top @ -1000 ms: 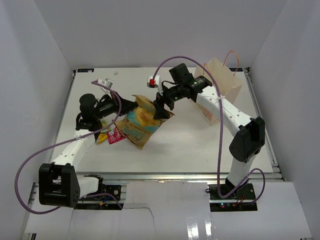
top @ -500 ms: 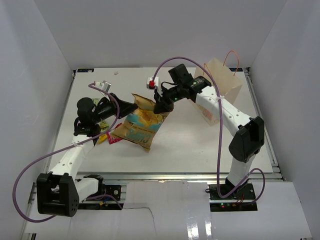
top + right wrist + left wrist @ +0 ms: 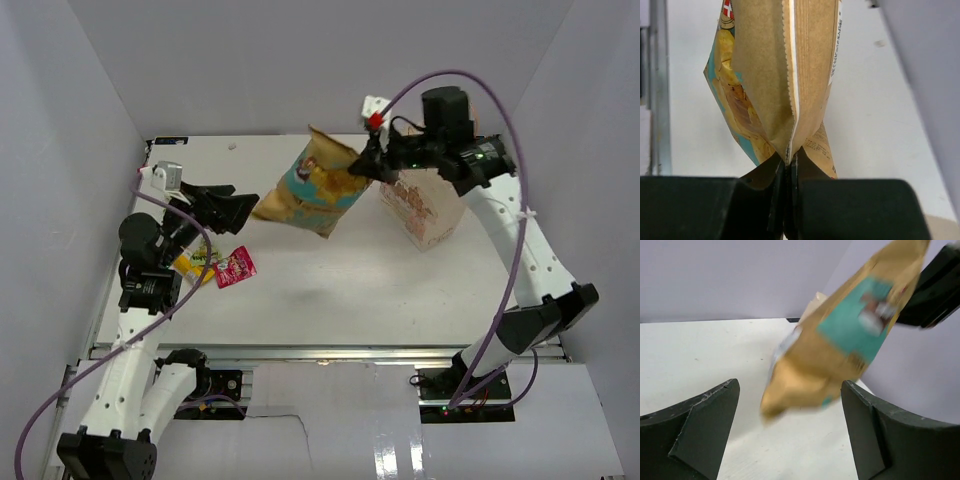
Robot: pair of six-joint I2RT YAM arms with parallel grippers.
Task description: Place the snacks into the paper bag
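The right claw (image 3: 372, 168) pinches one end of the chip bag (image 3: 315, 190), up in the air. The chip bag stretches out from it toward the left claw (image 3: 228, 200), which gapes wide and empty. The paper bag (image 3: 425, 215) stands just behind the right claw, lower down.

A white tabletop (image 3: 380, 290) stands inside plain white walls (image 3: 300, 60) on three sides. A metal rail (image 3: 330, 352) runs along its near edge, with a glossy white panel (image 3: 380, 440) below. Near the far left corner lies a small speck (image 3: 232, 146), perhaps a scrap.
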